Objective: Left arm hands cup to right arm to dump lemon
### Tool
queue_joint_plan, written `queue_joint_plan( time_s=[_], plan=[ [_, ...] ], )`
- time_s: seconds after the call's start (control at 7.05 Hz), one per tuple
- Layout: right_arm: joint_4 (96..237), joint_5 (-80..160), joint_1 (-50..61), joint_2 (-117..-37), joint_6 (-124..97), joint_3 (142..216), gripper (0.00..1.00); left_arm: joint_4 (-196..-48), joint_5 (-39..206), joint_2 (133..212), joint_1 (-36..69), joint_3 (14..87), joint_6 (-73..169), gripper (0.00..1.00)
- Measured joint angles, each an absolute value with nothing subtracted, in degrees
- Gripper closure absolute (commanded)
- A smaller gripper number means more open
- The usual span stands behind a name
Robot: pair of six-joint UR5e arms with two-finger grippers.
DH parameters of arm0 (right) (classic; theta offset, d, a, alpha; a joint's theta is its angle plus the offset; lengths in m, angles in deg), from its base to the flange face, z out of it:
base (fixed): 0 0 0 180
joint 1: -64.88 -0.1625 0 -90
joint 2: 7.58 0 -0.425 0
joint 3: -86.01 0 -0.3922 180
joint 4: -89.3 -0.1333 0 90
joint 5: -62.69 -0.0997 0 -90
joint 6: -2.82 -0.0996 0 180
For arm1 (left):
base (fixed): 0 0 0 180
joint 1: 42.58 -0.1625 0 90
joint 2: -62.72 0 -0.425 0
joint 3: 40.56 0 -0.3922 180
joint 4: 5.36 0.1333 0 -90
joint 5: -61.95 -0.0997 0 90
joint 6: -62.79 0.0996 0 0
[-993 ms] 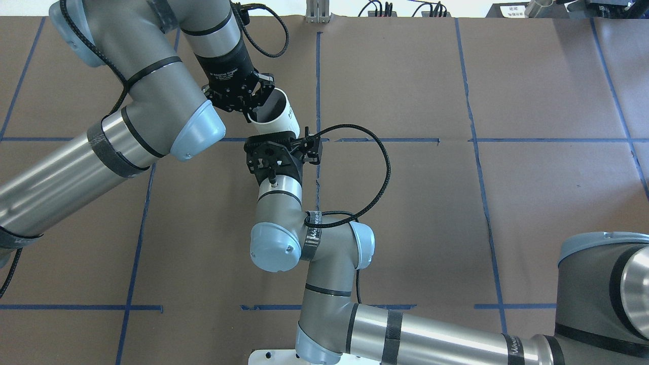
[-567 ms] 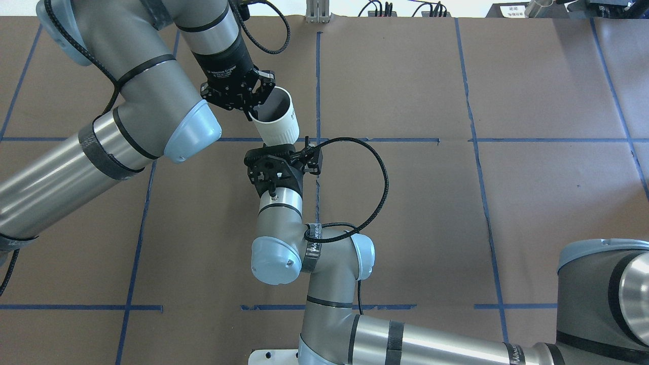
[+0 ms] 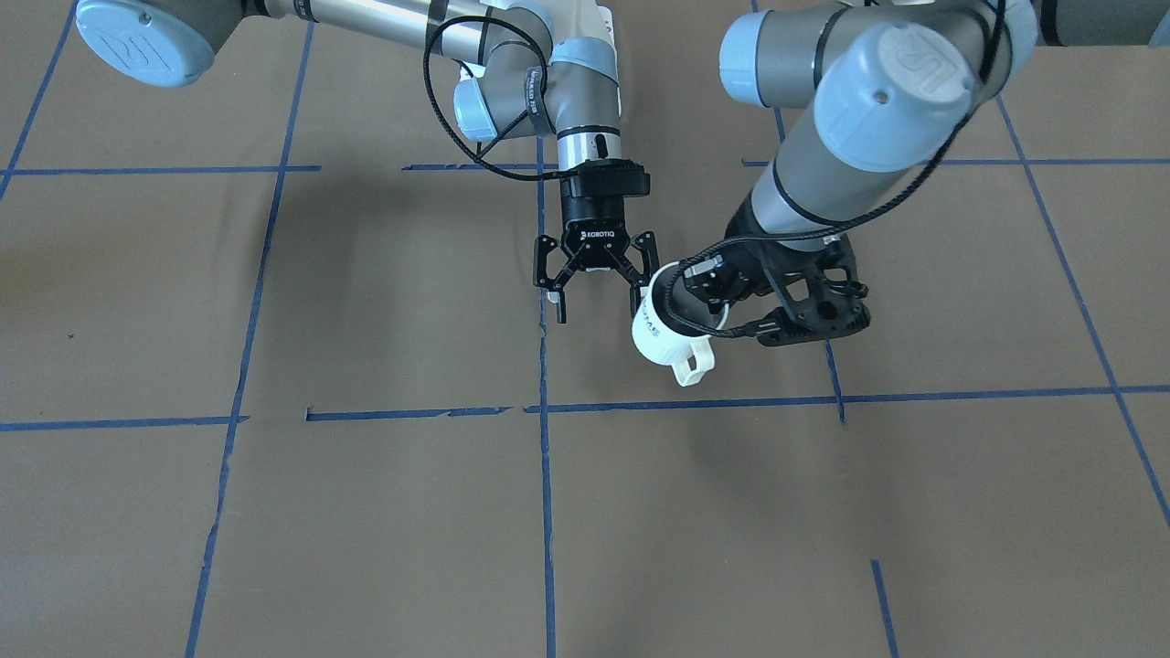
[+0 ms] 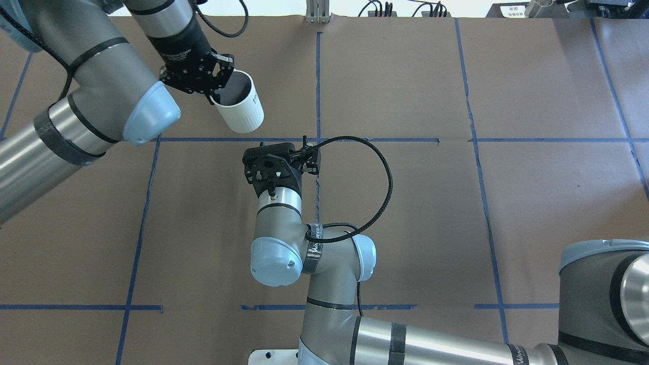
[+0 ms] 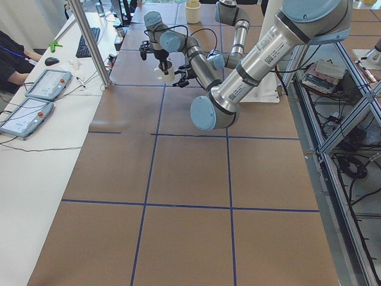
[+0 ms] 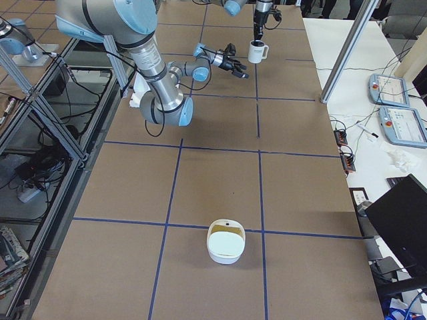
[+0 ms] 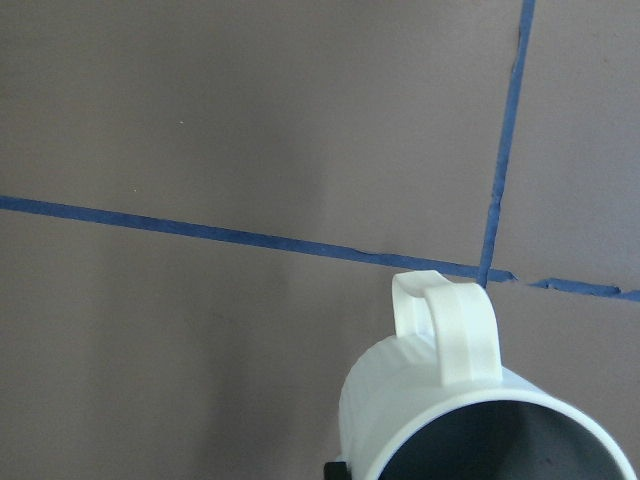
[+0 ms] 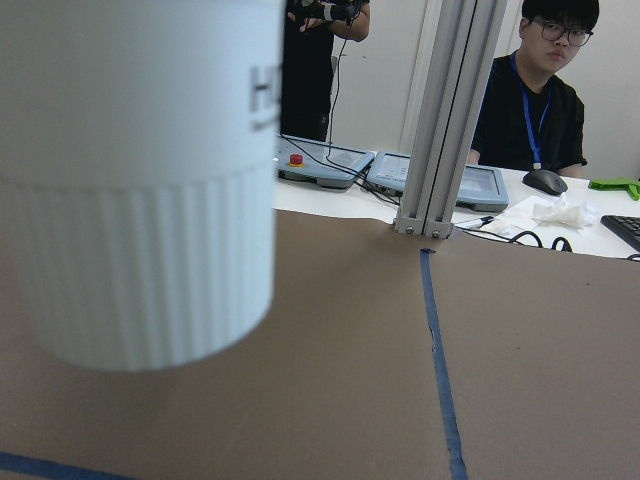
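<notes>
The cream-white ribbed cup hangs tilted above the table, gripped at its rim by my left gripper, which is shut on it. In the front view the cup has its handle toward the camera, with the left gripper at its rim. My right gripper, marked ROBOTIQ, is open and empty just beside the cup, not touching it. The cup fills the left of the right wrist view and shows its grey inside in the left wrist view. No lemon shows.
A white bowl with a yellowish inside stands far down the table on my right. An aluminium post rises at the table's far edge, with an operator and tablets behind it. Blue tape lines cross the brown table.
My left arm has carried the cup left and away from the right gripper, opening a gap between them. The right gripper has stayed in place.
</notes>
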State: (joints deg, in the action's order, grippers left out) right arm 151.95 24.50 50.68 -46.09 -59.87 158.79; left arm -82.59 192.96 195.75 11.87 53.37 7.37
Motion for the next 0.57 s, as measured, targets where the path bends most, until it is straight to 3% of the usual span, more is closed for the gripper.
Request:
queue_joint_plan(
  time_s=[0.57],
  plan=[
    [151.99,15.55,46.69,-49.94,-59.83,164.16,0.0,-81.37,192.91,183.1,22.41,57.36,30.74,1.0]
  ],
)
